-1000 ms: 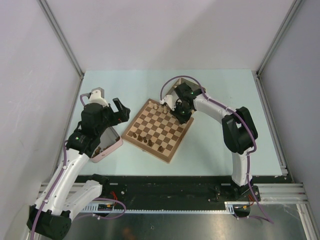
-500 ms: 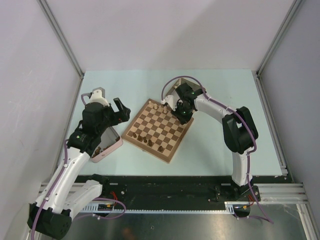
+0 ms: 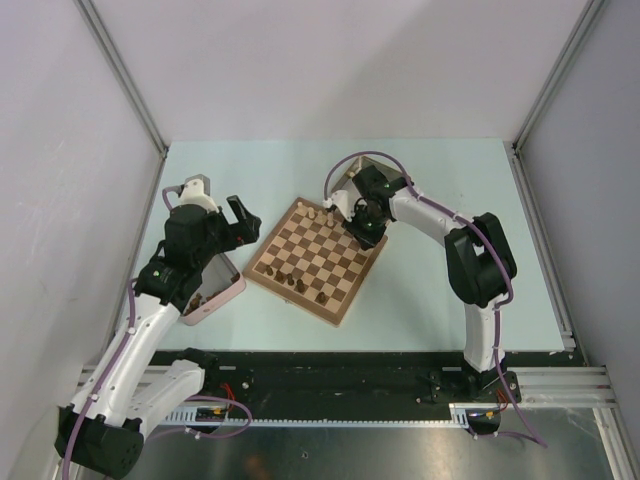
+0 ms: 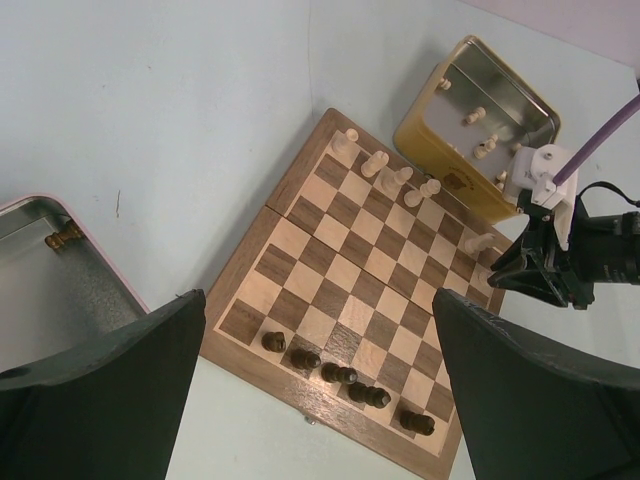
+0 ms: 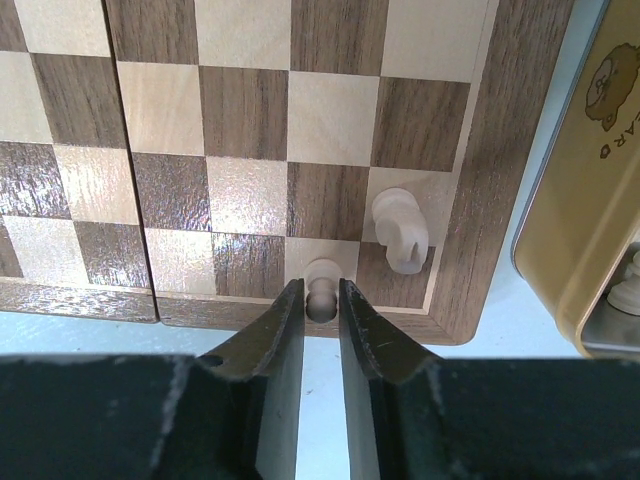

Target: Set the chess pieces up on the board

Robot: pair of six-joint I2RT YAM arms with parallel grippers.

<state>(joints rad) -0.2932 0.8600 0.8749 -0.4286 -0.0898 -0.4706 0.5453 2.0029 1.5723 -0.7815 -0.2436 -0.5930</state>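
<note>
The board (image 3: 318, 262) lies tilted at the table's middle. Several pale chess pieces (image 4: 376, 162) stand along its far edge and several dark ones (image 4: 340, 373) along its near edge. My right gripper (image 3: 365, 226) is over the board's far right corner, starting to open around a pale pawn (image 5: 322, 290) that stands on a light edge square next to a pale knight (image 5: 401, 232). My left gripper (image 3: 240, 215) hovers wide open and empty just left of the board.
A yellow tin (image 4: 480, 120) with several pale pieces inside sits just beyond the board's far right corner and shows in the right wrist view (image 5: 590, 200). A pink tin (image 3: 215, 290) lies left of the board with a dark piece (image 4: 62, 236) inside.
Almost nothing: the right gripper is starting to open around the pale pawn at the board's corner, and the left arm holds still.
</note>
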